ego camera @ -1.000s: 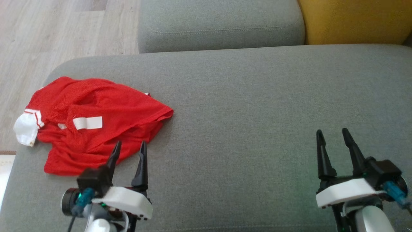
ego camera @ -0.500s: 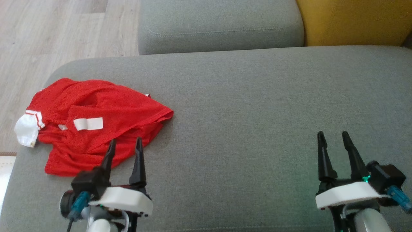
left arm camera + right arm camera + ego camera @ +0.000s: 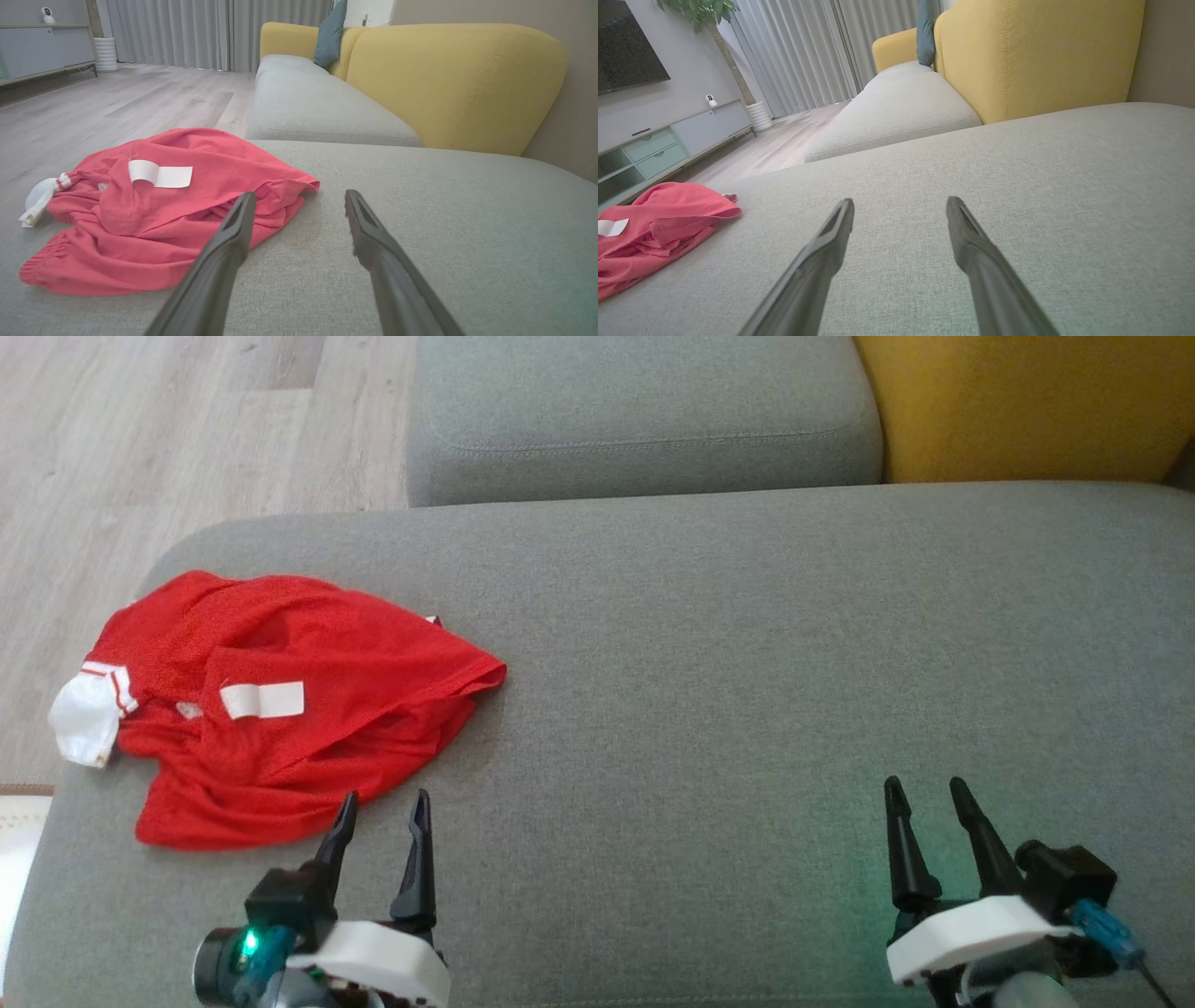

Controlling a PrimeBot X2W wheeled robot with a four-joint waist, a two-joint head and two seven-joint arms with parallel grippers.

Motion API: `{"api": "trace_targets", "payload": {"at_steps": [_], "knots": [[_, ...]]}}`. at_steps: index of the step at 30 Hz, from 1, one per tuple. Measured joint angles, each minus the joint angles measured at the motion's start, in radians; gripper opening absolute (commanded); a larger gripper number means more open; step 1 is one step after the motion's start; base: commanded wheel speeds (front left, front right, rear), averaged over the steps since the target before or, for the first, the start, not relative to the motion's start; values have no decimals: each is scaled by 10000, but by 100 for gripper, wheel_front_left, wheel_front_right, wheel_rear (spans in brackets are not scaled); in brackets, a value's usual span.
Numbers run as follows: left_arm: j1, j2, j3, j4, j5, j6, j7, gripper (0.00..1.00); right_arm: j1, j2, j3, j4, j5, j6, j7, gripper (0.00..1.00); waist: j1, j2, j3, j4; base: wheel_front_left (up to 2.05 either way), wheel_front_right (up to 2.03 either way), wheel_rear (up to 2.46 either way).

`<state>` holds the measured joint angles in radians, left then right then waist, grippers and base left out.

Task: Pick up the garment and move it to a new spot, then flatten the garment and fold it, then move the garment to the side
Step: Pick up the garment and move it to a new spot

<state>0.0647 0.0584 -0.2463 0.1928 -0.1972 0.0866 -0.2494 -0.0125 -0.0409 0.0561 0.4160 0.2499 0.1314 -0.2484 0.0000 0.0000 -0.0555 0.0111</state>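
Shows red garment [image 3: 280, 709] crumpled at sofa seat [image 3: 700, 663] left end, ungrasped. Finds left gripper [image 3: 385, 798] spread, empty, at seat's near-left; right gripper [image 3: 924, 786] spread, empty, near-right. Looks unstarted; leaves pickup, relocating, flattening, folding, side move.

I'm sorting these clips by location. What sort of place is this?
Most likely a home living room: a grey and yellow sofa, a dark TV screen on the wall above a low cabinet, and floor-length curtains.

One garment [image 3: 308, 663], two tools [image 3: 386, 795] [image 3: 925, 782].
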Motion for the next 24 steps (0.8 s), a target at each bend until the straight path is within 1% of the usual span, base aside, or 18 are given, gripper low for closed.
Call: {"api": "trace_targets", "payload": {"at_steps": [6, 14, 21, 24], "knots": [[-1, -23, 65, 219, 52, -86, 0, 100, -151, -2, -10, 79, -52, 0, 0, 100, 0, 0, -15, -33, 0, 0, 0], [-1, -31, 82, 48, 94, -81, 0, 100, -198, -2, 2, 52, -52, 0, -12, 100, 0, 0, -50, 46, 0, 0, 0], [-2, -42, 157, -274, -6, 15, 0, 100, -176, -4, 98, -272, -65, 0, -13, 100, 0, 0, -95, 385, 0, 0, 0], [-2, -44, 314, -430, -6, 17, 0, 100, -152, -6, 171, -454, -136, 0, -13, 100, 0, 0, -117, 684, 0, 0, 0]]}}
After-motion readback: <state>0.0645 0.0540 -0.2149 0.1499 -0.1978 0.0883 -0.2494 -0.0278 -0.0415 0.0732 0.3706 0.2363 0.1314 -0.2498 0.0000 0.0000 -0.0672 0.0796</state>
